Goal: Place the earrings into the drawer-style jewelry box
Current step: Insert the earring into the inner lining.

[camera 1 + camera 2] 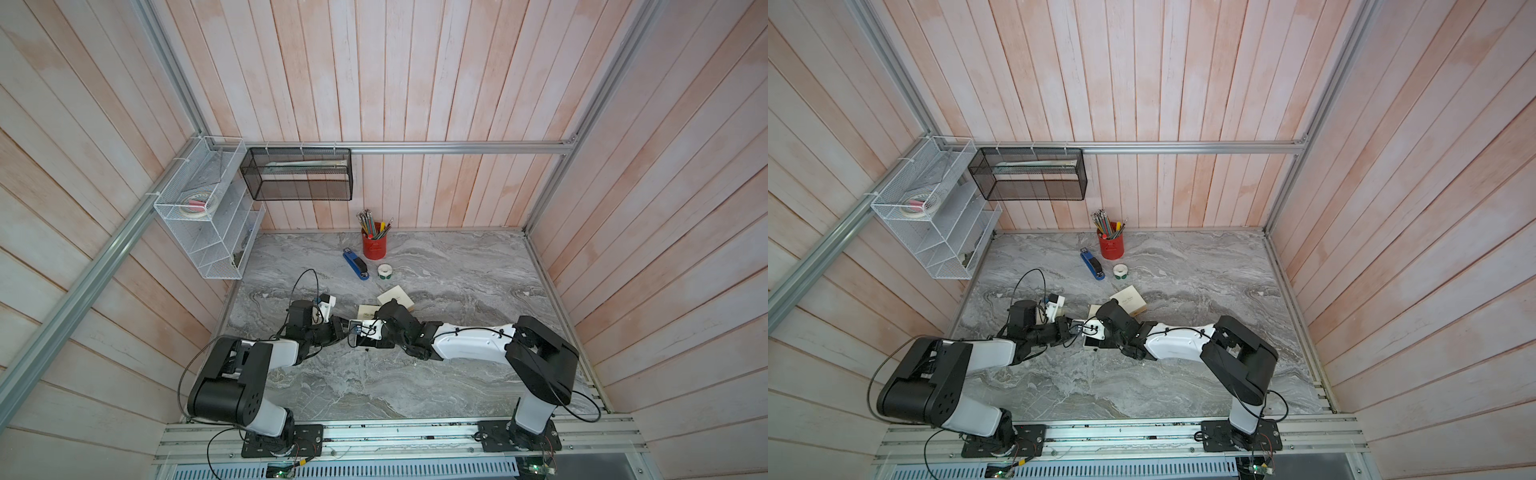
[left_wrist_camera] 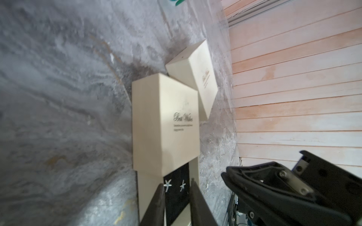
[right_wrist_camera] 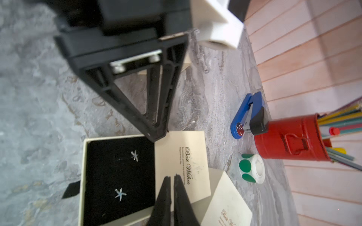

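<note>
- Where the two arms meet near mid-table, the jewelry box's drawer [image 3: 83, 176] stands slid out of its cream sleeve [image 3: 182, 156], open side up, on the grey marbled table [image 1: 457, 291].
- Inside the drawer: a black velvet liner [image 3: 105, 166] with two silver starfish earrings [image 3: 134, 156] on it. One sits near the sleeve; the outer earring [image 3: 120, 194] sits apart from it.
- A black pull tab [image 3: 71, 188] sticks out from the drawer's outer end and lies flat on the table.
- The sleeve top reads "Best Wishes". A second cream box [image 3: 225, 205] with the same lettering lies closed and skewed, one corner at the sleeve; whether they touch cannot be told, and its contents are hidden.
- State of right gripper [image 3: 171, 179]: fingers pressed together with nothing between them, tips over the line where liner meets sleeve mouth.
- State of left gripper [image 2: 177, 183]: tips at the drawer's side wall by the sleeve mouth. Its fingers are drawn in, leaving a strip of gap through which the liner shows. Whether they pinch the wall cannot be told.
- A red tin [image 3: 290, 137] stands upright near the back wall, with pencils [image 3: 342, 121] standing in it. A blue stapler [image 3: 246, 115] and a sticker roll [image 3: 252, 170] with green dots lie just beside it.
- Both top views show a white wire rack [image 1: 199, 249] on the wall at the robot's left. Its top tray holds tape rolls [image 1: 195, 208].
- A black mesh basket [image 1: 299, 198] hangs on the back rail, with pale flat items inside that cannot be identified.
</note>
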Controlling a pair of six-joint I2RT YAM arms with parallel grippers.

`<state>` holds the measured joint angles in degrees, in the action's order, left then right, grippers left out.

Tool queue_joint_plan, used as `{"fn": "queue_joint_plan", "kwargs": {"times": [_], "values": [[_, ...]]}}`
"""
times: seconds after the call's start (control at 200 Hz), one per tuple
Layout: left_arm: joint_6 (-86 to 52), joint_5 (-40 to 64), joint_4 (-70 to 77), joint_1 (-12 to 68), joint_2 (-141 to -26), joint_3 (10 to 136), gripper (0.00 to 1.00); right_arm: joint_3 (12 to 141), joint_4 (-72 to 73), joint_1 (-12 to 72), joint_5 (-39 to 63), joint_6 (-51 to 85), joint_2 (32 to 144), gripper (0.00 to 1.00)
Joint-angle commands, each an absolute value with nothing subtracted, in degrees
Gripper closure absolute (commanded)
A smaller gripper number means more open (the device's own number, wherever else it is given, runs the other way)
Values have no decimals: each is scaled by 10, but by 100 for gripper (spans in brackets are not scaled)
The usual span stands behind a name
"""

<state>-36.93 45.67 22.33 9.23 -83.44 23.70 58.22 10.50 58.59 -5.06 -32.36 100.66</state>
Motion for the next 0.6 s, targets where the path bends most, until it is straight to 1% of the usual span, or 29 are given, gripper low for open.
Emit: {"fn": "queue_joint_plan", "kwargs": {"times": [0.0, 0.035, 0.115, 0.2, 0.27, 0.445, 0.595], "values": [[-346, 412, 171, 93, -787, 227, 75, 618, 63, 568, -8, -111, 987, 100], [-343, 406, 163, 92, -777, 224, 74, 625, 52, 561, 0, -57, 985, 100], [-338, 399, 150, 92, -762, 217, 74, 637, 32, 550, 46, 17, 987, 100], [-338, 397, 148, 93, -754, 205, 74, 679, -19, 550, 44, 88, 1002, 100], [-342, 397, 153, 95, -744, 194, 74, 717, -75, 547, 71, 95, 1018, 100], [-339, 375, 138, 124, -741, 189, 74, 778, -144, 524, 152, 117, 1068, 100], [-346, 372, 155, 132, -758, 182, 74, 863, -242, 524, 139, 117, 1127, 100]]}}
